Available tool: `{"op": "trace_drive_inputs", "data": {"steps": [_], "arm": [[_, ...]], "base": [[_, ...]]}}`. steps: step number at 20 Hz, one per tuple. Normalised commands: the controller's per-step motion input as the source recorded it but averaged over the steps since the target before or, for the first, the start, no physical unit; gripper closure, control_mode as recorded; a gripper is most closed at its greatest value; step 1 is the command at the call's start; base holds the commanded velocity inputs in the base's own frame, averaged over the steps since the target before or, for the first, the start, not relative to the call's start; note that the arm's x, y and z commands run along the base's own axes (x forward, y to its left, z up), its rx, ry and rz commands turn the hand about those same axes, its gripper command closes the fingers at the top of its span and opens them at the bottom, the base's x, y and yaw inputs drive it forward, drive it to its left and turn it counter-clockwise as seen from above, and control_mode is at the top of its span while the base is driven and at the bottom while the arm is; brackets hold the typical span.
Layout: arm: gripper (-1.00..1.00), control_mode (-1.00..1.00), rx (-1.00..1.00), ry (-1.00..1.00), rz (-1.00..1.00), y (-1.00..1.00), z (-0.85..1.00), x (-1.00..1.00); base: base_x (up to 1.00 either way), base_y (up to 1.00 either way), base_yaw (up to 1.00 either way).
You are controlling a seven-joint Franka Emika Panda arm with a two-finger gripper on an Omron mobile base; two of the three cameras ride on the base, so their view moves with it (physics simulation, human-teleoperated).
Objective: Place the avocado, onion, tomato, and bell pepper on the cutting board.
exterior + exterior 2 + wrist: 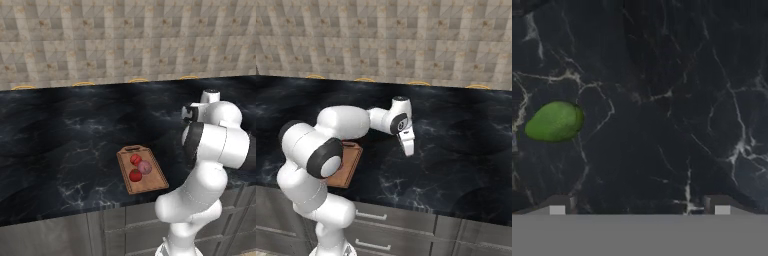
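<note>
- The board lies on the black marble desk near its front edge, with its handle slot at the far end.
- Three round things sit on the board, close together: the pale pink onion in the middle, a red ball just behind it toward the slot, and a second red ball just in front of it. The onion seems to touch both, though the picture is too small to be sure. Which red ball is the tomato and which the pepper I cannot tell.
- In the right base view, a corner of the board shows behind the arm's elbow.
- The arm reaches out over the desk to the right of the board; the gripper points down over bare marble, well apart from the board.
- The jaws stand wide open and hold nothing; the two fingertips show far apart at the bottom of the hand view.
- The avocado, a green oval lump, lies on the desk at the left of the hand view, off to one side of the jaws and not between them.
</note>
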Motion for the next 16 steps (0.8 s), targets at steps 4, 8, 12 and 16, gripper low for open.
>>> {"op": "trace_drive_inputs", "data": {"steps": [4, 8, 12, 16], "arm": [[-1.00, -1.00, 0.03, 0.00, 0.17, -0.34, -0.01, 0.83], [-1.00, -1.00, 0.00, 0.00, 0.12, -0.18, -0.17, 0.48], [-1.00, -1.00, 0.00, 0.00, 0.01, -0.02, 0.00, 0.02], [-1.00, -1.00, 0.00, -0.02, 0.00, 0.14, -0.22, 0.28]], "base": [[0.00, 0.00, 0.00], [0.00, 0.00, 0.00], [0.00, 0.00, 0.00], [0.00, 0.00, 0.00]]}}
